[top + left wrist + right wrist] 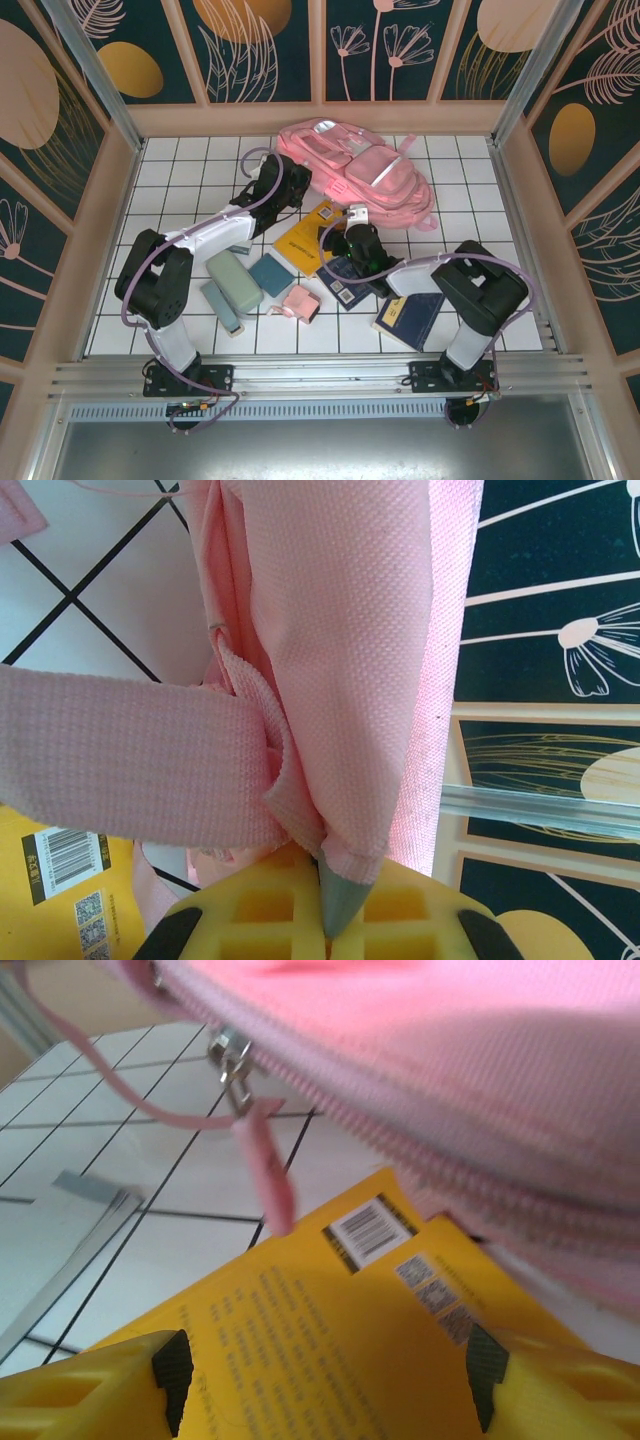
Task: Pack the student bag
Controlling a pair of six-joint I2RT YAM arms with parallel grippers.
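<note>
One student bag point(355, 175) lay at the far middle of the white tiled table point(180, 170), its pink bulk spread toward the right. The left gripper point(288, 178) was clenched on the bag's left end, with pink fabric pinched tight between its yellow fingers point(250, 910) and a pink strap point(120, 750) running off beside them. The right gripper point(357, 222) sat at the bag's near edge, its jaws released and standing wide apart. In its wrist view, a zipper pull point(232, 1055) hung over a yellow book point(330, 1330) lying just beside the bag. Nearer the arms lay a dark blue book point(412, 318), a teal case point(235, 280) and a small pink pouch point(300, 302).
</note>
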